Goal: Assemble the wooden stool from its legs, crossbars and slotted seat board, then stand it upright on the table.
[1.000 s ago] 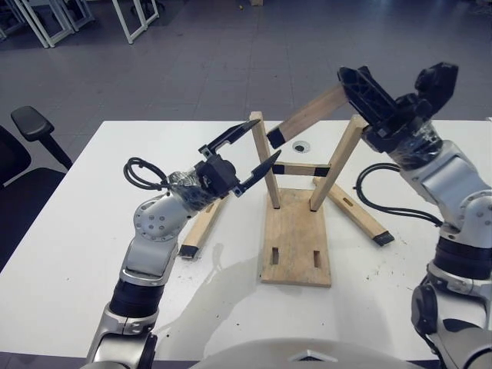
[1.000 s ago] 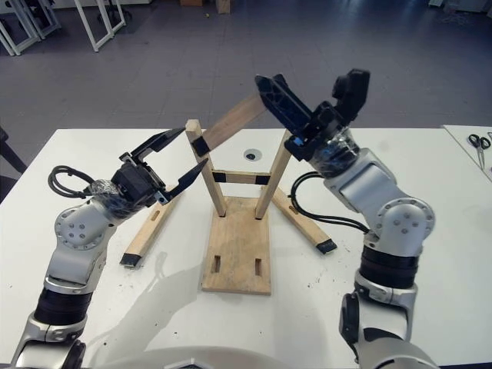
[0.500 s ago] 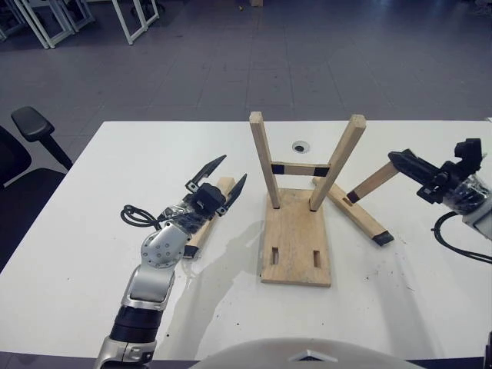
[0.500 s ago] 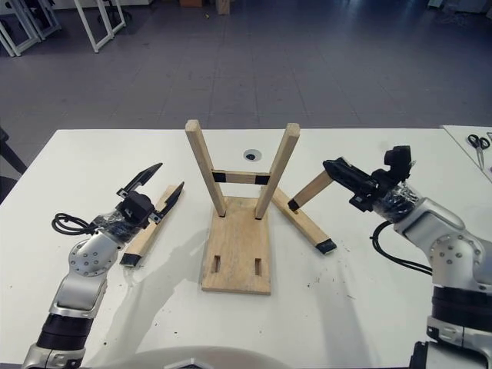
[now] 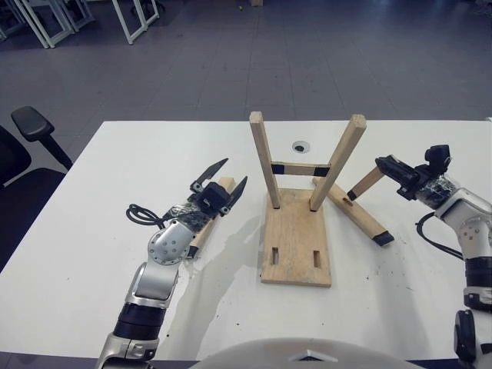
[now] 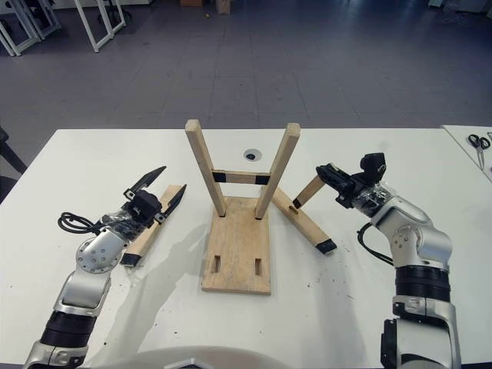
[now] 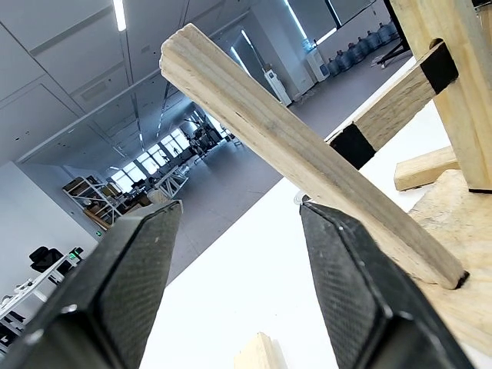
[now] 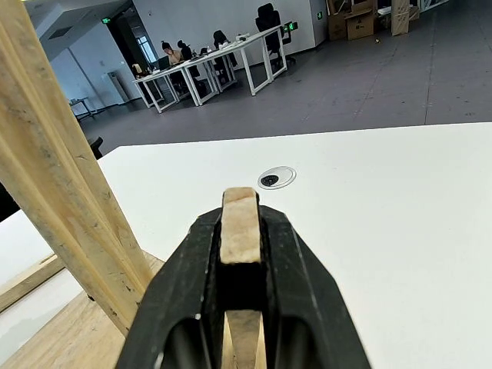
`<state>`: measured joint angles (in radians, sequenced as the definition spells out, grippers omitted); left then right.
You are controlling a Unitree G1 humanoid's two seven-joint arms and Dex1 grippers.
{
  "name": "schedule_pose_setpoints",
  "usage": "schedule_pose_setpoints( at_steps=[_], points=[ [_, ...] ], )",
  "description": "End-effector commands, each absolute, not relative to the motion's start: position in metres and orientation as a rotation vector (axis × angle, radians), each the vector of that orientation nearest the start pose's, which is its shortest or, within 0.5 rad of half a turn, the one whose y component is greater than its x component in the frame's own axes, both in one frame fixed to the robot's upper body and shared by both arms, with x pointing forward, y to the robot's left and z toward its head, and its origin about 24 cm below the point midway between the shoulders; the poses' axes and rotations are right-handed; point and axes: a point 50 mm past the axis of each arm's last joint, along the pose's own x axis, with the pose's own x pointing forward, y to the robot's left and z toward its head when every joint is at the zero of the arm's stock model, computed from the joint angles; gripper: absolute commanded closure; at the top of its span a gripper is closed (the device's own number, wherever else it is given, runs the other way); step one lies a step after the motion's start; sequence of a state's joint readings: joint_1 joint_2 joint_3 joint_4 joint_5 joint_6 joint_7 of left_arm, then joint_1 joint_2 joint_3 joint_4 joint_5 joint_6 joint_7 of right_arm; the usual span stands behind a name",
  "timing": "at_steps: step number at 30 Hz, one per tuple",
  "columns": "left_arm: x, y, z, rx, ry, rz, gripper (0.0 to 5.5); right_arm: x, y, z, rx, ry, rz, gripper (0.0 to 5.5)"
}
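The seat board point(image 5: 296, 246) lies flat at the middle of the surface point(image 5: 92, 231). Two legs point(image 5: 264, 157) point(image 5: 336, 163) stand in its slots at the far end, joined by one crossbar point(image 5: 300, 168), and I count two empty slots point(image 5: 274, 256) at its near end. One loose leg point(image 5: 361, 220) lies flat just beside the board towards the right edge. Another loose leg point(image 6: 143, 243) lies towards the left edge. My right claw point(image 5: 382, 163) is clamped on a seventh wooden piece point(image 5: 366, 183), held tilted with its low end near the right-hand loose leg. I cannot tell whether they touch. My left claw point(image 5: 233, 171) hovers over the left loose leg with its fingers spread apart, holding nothing.
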<state>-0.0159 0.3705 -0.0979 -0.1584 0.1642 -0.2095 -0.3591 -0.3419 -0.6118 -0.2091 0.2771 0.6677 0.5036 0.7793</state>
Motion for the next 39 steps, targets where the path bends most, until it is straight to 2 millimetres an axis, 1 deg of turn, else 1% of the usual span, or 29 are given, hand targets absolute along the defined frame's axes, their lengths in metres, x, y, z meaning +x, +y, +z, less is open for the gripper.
schedule_pose_setpoints(
  at_steps=[1,8,12,14,16,19,23,27,30,33,34,37,38,39],
  points=[
    [0.244,0.157,0.091,0.575,-0.257,-0.509,2.68,0.297,-0.262,0.109,0.258,0.189,0.613,5.08],
    [0.243,0.158,0.089,0.572,-0.252,-0.504,2.68,0.293,-0.262,0.096,0.193,0.256,0.619,5.08],
    [0.243,0.158,0.089,0.571,-0.249,-0.498,2.68,0.285,-0.262,0.083,0.071,0.351,0.653,5.08],
    [0.243,0.159,0.089,0.572,-0.248,-0.496,2.68,0.282,-0.269,0.084,-0.006,0.397,0.626,5.08],
    [0.242,0.159,0.088,0.572,-0.244,-0.489,2.68,0.286,-0.275,0.092,-0.013,0.406,0.575,5.08],
    [0.241,0.159,0.087,0.567,-0.238,-0.483,2.68,0.291,-0.274,0.099,-0.018,0.429,0.573,5.08],
    [0.242,0.159,0.087,0.567,-0.239,-0.481,2.68,0.299,-0.266,0.092,-0.058,0.488,0.565,5.08],
    [0.244,0.159,0.087,0.569,-0.242,-0.483,2.68,0.301,-0.267,0.089,-0.056,0.493,0.539,5.08],
    [0.243,0.160,0.088,0.571,-0.241,-0.478,2.68,0.304,-0.268,0.095,-0.048,0.465,0.522,5.08],
    [0.243,0.161,0.088,0.572,-0.240,-0.475,2.68,0.306,-0.271,0.107,-0.046,0.437,0.499,5.08],
    [0.244,0.162,0.088,0.573,-0.240,-0.474,2.68,0.308,-0.271,0.114,-0.050,0.413,0.493,4.79],
    [0.244,0.163,0.088,0.572,-0.237,-0.473,2.68,0.310,-0.268,0.138,-0.057,0.339,0.492,4.22],
    [0.244,0.163,0.087,0.566,-0.237,-0.474,2.68,0.311,-0.266,0.150,-0.064,0.305,0.486,4.08],
    [0.244,0.163,0.087,0.563,-0.237,-0.475,2.68,0.313,-0.265,0.160,-0.064,0.272,0.482,3.82]
  ],
)
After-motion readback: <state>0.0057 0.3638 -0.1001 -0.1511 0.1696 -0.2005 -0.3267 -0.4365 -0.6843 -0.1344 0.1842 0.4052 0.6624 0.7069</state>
